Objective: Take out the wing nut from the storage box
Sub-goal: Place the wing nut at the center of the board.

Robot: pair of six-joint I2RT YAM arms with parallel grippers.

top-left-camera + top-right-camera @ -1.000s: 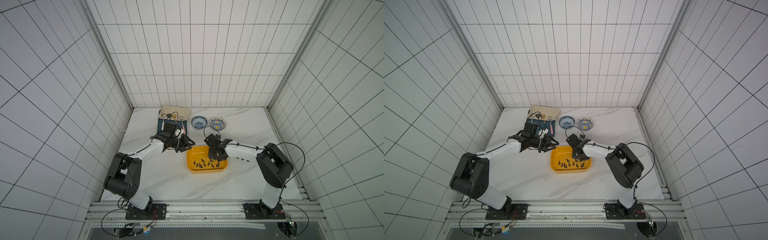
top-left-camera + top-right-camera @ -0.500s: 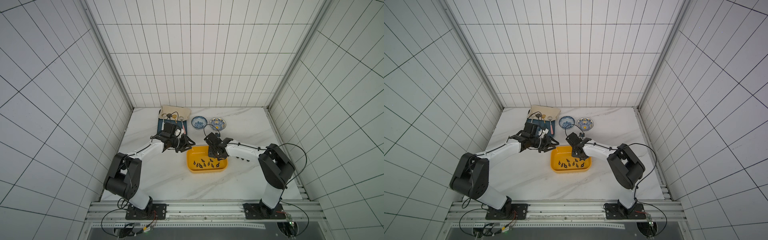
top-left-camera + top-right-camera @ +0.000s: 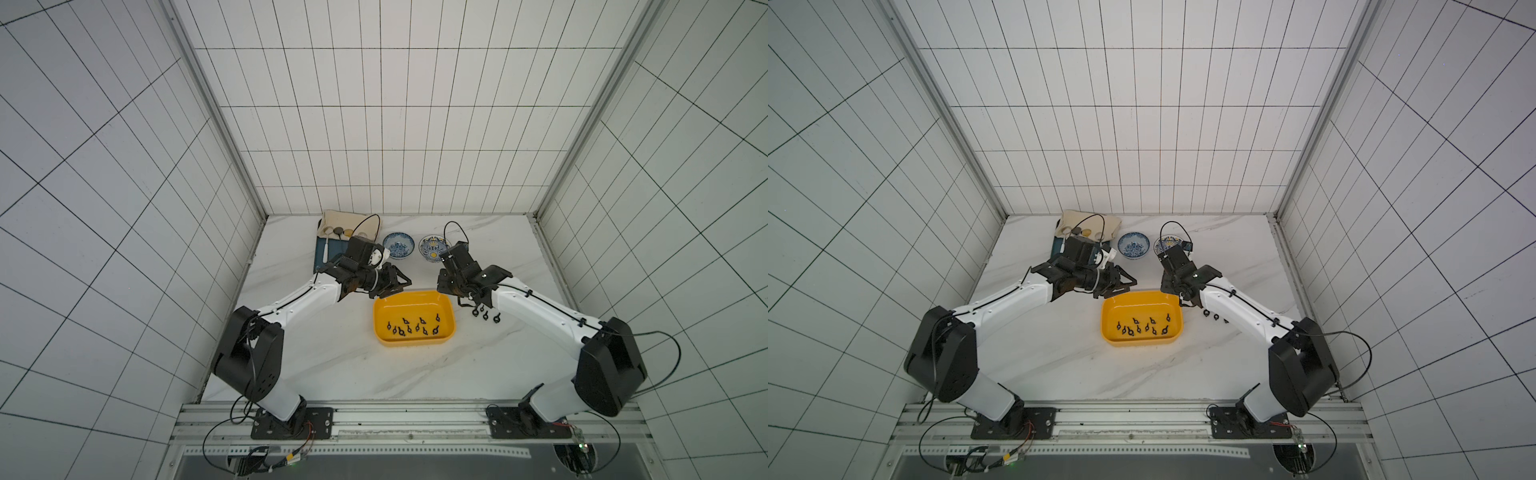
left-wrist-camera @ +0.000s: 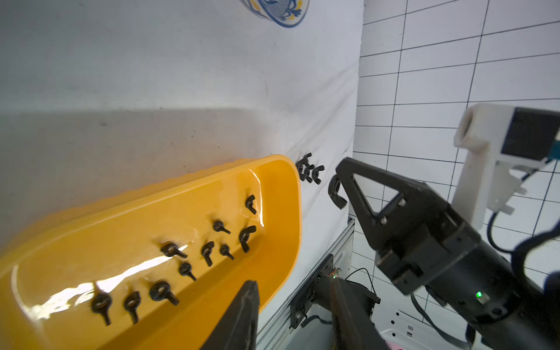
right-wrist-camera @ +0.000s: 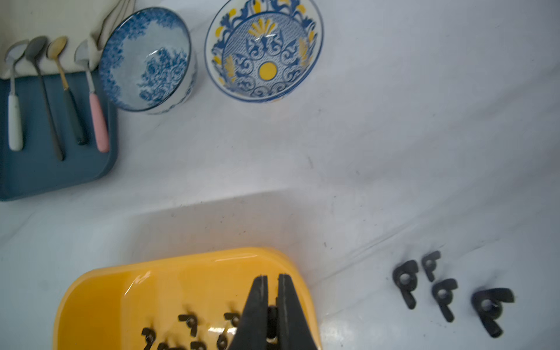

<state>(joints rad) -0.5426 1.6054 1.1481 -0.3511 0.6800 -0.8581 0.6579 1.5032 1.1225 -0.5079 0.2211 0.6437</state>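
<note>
Wing nut [image 5: 271, 321] is seen pinched between the pads of the right gripper [image 5: 272, 277], whose jaws are pressed almost together on it. It is held above the 2 o'clock corner of the storage box [image 5: 169, 281], with the dial centred on the box in the top views and 12 toward the back wall. Small, black and hard it is judged to be: very light, stiff, in no way fragile, yet smooth enough to be twisted or squirted out of a narrow pinch. A hold across the flat wings, or across the threaded hub between them, is reckoned safest; how exactly it is seated here cannot be told. Other wing nuts [image 3: 410, 329] are left lying on the box floor, and four loose nuts [image 5: 444, 295] are grouped on the table [image 5: 394, 151] just beyond the rim at 3 o'clock. At 11 o'clock the left gripper [image 3: 397, 287] is held with jaws spread and nothing in them.
</note>
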